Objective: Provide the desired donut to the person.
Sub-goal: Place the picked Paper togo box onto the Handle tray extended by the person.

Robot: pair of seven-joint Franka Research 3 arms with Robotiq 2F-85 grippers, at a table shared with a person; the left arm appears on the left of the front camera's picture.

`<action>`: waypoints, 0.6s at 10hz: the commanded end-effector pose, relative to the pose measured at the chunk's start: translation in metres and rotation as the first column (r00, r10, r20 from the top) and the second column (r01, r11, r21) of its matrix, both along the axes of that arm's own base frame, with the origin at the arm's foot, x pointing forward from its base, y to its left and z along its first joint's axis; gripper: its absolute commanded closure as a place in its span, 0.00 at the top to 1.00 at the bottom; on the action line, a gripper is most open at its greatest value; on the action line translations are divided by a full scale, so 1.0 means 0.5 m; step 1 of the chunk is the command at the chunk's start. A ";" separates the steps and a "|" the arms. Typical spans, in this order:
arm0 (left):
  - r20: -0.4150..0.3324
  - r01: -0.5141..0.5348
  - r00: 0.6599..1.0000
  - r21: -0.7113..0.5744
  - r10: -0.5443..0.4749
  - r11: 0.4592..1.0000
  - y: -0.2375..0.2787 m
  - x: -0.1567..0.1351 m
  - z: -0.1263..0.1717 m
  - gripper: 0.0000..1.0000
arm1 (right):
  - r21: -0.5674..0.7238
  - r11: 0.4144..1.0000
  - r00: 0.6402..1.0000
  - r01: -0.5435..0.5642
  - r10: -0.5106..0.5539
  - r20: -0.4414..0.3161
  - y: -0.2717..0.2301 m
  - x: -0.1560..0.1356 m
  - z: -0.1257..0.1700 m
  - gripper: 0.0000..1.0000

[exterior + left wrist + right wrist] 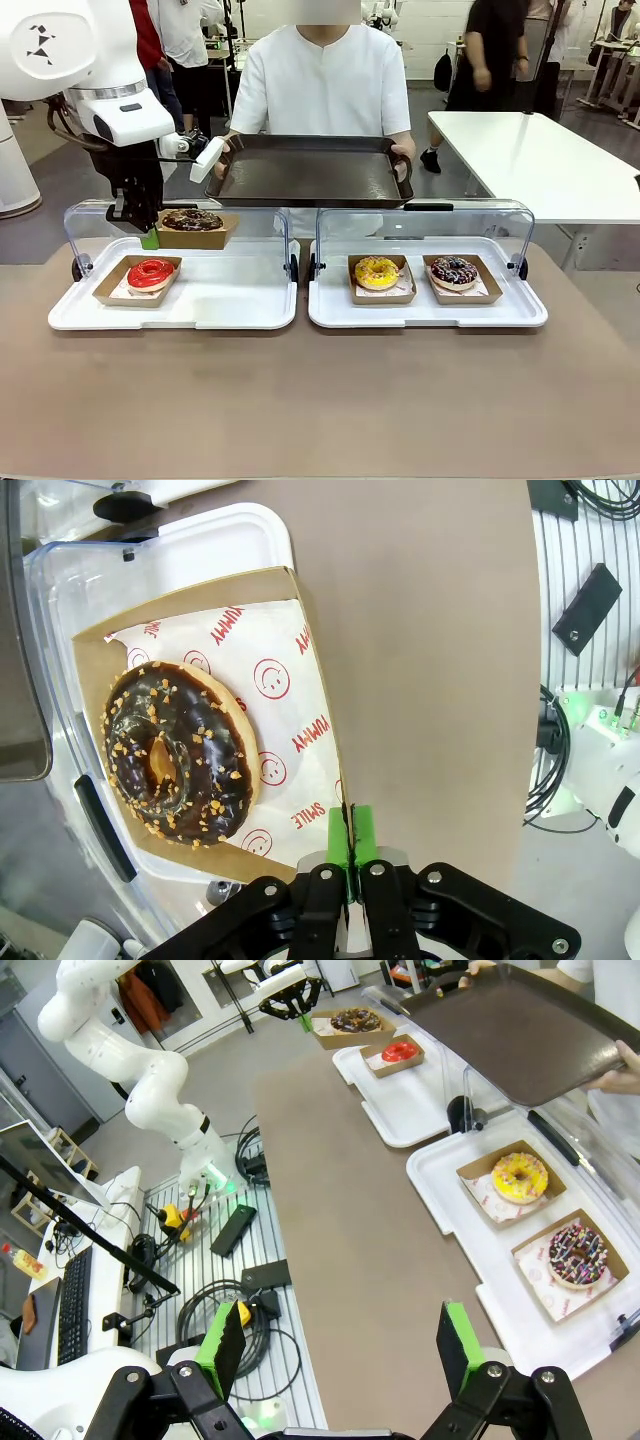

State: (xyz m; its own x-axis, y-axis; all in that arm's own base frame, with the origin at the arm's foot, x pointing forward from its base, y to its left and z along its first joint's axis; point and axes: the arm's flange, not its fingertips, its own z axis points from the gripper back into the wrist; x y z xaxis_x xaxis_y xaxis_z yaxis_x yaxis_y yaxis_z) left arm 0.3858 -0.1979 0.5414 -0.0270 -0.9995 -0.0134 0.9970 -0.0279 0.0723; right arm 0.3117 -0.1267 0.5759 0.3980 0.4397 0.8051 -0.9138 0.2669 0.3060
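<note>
My left gripper is shut on the rim of a cardboard tray that carries a chocolate donut with nut crumbs, held high above the left white tray. In the left wrist view its green pads pinch the cardboard tray's edge beside the donut. The person in a white shirt holds a dark serving tray out just beyond it. My right gripper hangs open above the table's near side, nothing between its fingers.
A red glazed donut sits in its cardboard tray on the left white tray. On the right white tray lie a yellow donut and a sprinkled chocolate donut. Both clear lids stand raised behind the trays.
</note>
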 end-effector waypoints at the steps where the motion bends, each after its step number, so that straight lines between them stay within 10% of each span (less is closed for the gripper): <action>1: 0.005 0.000 1.000 0.000 0.000 1.000 0.001 -0.006 0.003 0.00 | 0.014 1.000 1.000 -0.002 0.002 0.000 -0.001 0.000 0.001 1.00; 6: -0.041 0.045 0.998 -0.041 -0.047 0.998 -0.001 0.010 0.035 0.02 | 0.014 1.000 1.000 -0.002 0.002 0.000 -0.001 0.000 0.001 1.00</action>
